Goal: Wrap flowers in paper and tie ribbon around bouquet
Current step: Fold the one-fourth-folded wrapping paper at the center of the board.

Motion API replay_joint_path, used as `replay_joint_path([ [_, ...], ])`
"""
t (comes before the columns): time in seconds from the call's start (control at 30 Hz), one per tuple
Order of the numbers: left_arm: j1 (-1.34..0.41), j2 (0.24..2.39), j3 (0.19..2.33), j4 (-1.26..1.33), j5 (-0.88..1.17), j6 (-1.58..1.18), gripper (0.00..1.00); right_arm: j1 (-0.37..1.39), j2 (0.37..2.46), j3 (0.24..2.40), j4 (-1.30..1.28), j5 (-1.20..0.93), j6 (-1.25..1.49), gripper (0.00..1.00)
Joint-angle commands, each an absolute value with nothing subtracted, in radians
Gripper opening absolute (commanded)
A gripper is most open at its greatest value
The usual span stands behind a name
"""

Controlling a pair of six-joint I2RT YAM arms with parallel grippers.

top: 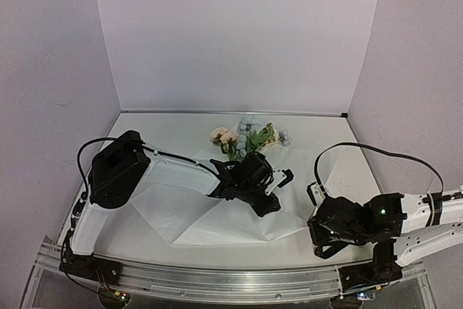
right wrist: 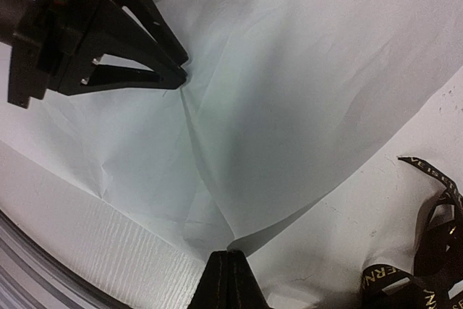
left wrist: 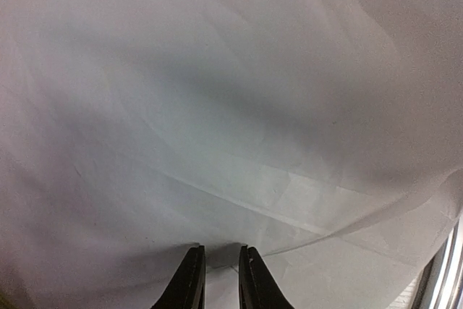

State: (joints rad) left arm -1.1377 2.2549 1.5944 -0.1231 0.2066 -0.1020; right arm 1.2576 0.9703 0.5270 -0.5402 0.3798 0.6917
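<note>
Two grippers at the paper (top: 188,218): left gripper (left wrist: 221,252) is open at its central fold, right gripper (right wrist: 228,262) clenched by its lower edge; flowers (top: 246,139) lie upper centre, so best lift the fold over slowly.

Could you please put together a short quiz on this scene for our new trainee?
1. True or false: the ribbon is tied round the flowers.
2. What is the left hand nearest? A the flowers, B the paper, C the ribbon.
3. Which hand is nearer the ribbon?
Key: 1 false, it lies loose on the table beside the paper; 2 B; 3 the right hand.
</note>
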Motion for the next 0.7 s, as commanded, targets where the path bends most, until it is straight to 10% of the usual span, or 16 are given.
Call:
replay_joint_path([
  [0.0,-1.139,2.314,1.666,-0.128,0.199,-0.063,0.17,1.264,0.974,0.555,-0.551,0.379,0.67,0.0],
  [0.67,-1.11,2.191,1.563,-0.038,0.214,-0.124,0.21,1.266,1.014,0.688,-0.656,0.331,0.528,0.0],
])
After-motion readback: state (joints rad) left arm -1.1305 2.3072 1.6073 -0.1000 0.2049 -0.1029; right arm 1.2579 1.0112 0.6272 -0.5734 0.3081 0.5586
